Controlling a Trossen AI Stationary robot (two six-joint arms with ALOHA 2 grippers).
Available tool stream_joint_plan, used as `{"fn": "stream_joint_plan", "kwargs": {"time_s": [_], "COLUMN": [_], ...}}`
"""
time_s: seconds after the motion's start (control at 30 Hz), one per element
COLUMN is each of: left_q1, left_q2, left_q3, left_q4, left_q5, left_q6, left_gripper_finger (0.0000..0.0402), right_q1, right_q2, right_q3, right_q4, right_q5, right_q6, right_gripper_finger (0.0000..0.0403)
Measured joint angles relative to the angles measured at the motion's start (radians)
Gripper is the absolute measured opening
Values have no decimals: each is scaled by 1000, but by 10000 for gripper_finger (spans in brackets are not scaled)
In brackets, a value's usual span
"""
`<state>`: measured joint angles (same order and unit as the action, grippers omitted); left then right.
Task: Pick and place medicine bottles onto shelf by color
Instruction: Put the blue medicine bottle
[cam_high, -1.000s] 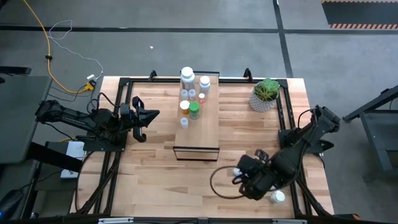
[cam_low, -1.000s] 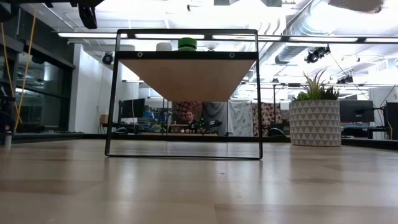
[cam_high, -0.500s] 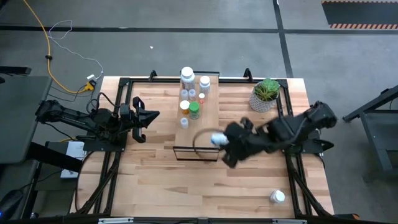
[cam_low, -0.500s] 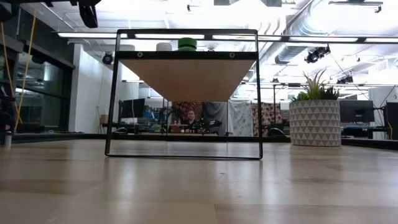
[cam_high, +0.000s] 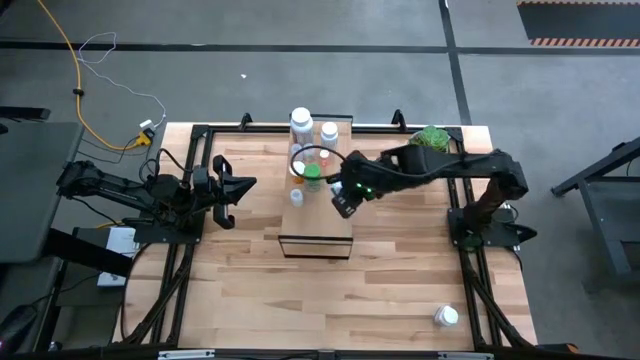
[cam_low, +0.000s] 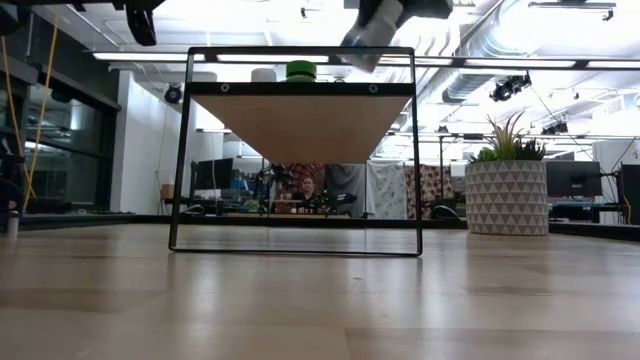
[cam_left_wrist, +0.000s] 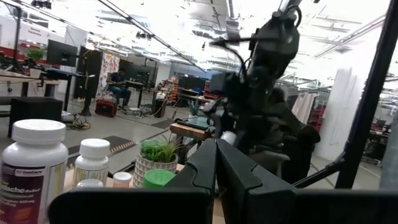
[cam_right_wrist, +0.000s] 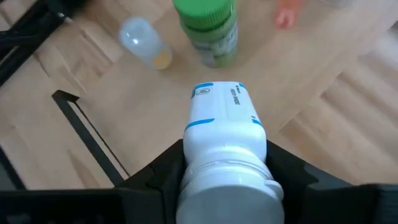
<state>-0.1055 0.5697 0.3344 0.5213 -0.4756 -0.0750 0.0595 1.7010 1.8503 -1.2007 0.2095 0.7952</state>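
Striped butcher-block surface (cam_high: 250, 290) bare across its near half, save one white-capped bottle (cam_high: 446, 317) lying by the near right corner; black frame rails along both side edges; farther in, shelf (cam_high: 322, 200) of pale wood on a thin black frame, standing mid-surface, its near end unoccupied; above the shelf's right edge, right gripper (cam_right_wrist: 224, 180) clamped on a white bottle with blue bands (cam_right_wrist: 225, 130), held over the wood just beside the green-capped bottle (cam_high: 312, 177); cluster of small medicine bottles (cam_high: 305, 140) at the shelf's far end, largest white one (cam_left_wrist: 32, 165) farthest back; left gripper (cam_high: 240, 187) closed on nothing, parked off the shelf's left side, well apart from it; potted plant (cam_low: 507, 185) at the far right corner, partly under the right arm; beyond, grey floor, yellow cable (cam_high: 75, 70) far left; open workshop with desks and a seated person (cam_low: 305, 188) in the distance.
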Motion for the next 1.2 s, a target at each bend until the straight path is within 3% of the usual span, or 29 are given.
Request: {"fn": "stream_joint_plan", "kwargs": {"time_s": [0.2, 0.67, 1.2], "left_q1": [0, 0, 0], "left_q2": [0, 0, 0], "left_q3": [0, 0, 0], "left_q4": [0, 0, -1], "left_q5": [-8, -8, -7], "left_q6": [0, -1, -2], "left_gripper_finger": [0, 0, 0], "right_q1": [-60, -140, -208], "right_q2": [61, 96, 96], "right_q3": [0, 0, -1], "right_q4": [-5, -1, 41], "right_q5": [-82, -41, -31], "right_q6": [109, 223, 236], "right_gripper_finger": [154, 197, 199]}}
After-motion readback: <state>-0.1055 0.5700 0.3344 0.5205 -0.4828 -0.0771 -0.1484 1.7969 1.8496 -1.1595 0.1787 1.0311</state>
